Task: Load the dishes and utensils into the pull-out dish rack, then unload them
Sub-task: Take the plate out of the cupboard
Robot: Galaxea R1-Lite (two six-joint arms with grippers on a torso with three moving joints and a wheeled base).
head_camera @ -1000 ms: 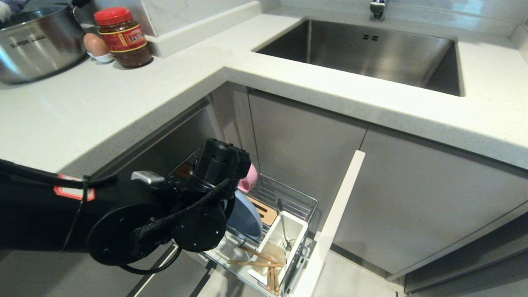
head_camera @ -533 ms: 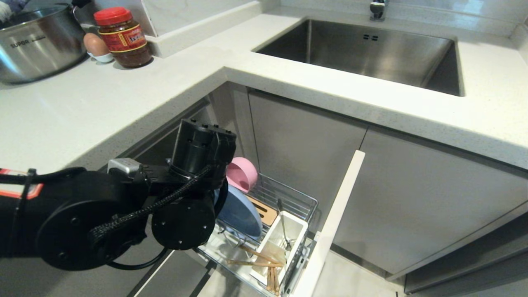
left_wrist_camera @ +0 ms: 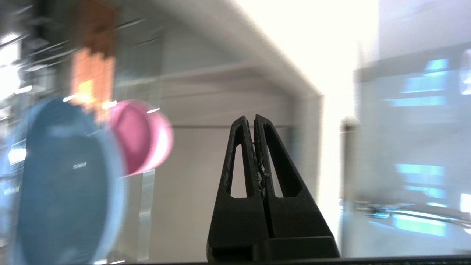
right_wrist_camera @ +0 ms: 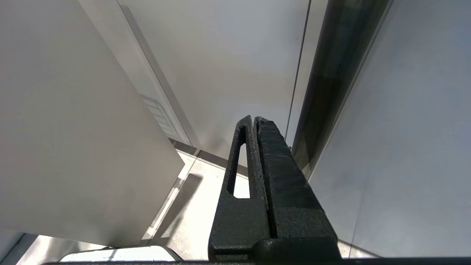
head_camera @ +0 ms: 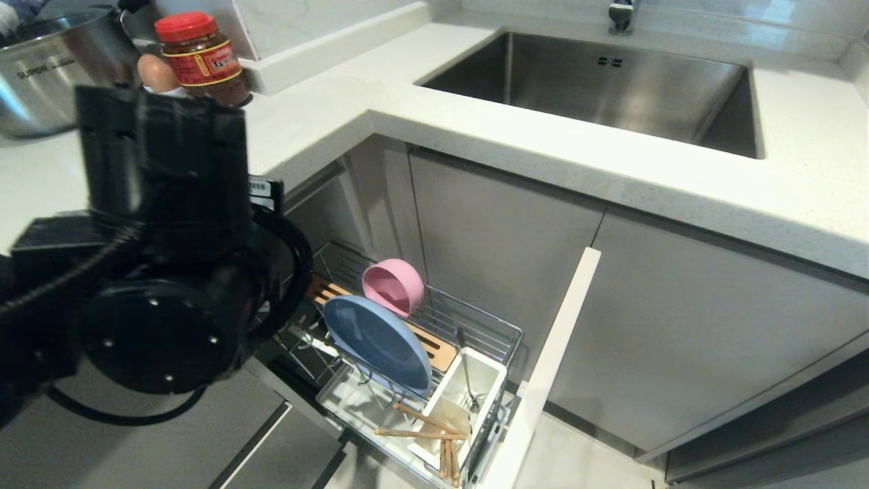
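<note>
The light-blue plate (head_camera: 377,343) stands on edge between the prongs of the pull-out dish rack (head_camera: 495,324). Just behind it the smaller pink bowl (head_camera: 392,286) is tilted on its side, beside the slotted wooden strip (head_camera: 434,352). The white cutlery cup (head_camera: 490,375) holds a slim silver utensil (head_camera: 466,370), and the wooden chopsticks (head_camera: 424,424) lean at its lower end. The left gripper (left_wrist_camera: 254,119) has its fingers pressed together and holds nothing, near the dishes. The right gripper (right_wrist_camera: 253,119), also closed and empty, hangs by a cabinet. On the countertop (head_camera: 326,102) stand a jar (head_camera: 202,60), an egg (head_camera: 156,73) and a steel pot (head_camera: 41,68); the sink (head_camera: 597,88) is further right.
</note>
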